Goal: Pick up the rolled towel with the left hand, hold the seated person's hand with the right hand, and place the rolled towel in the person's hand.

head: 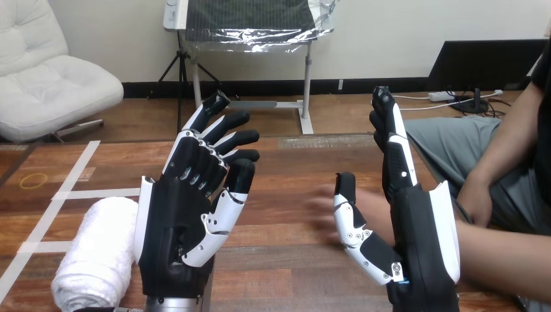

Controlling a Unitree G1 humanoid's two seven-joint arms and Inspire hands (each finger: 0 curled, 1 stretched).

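2 spread hands: left hand [185, 221] beside rolled towel [97, 253], right hand [419, 247] beside person's hand [377, 211]

Open bench [286, 260] runs between the left hand [179, 221] and the right hand [416, 240]. The person's hand [370, 208] blocks the far right of that gap, close by the right thumb. The rolled towel [97, 253] lies just left of the left hand, its top and left side free to reach.
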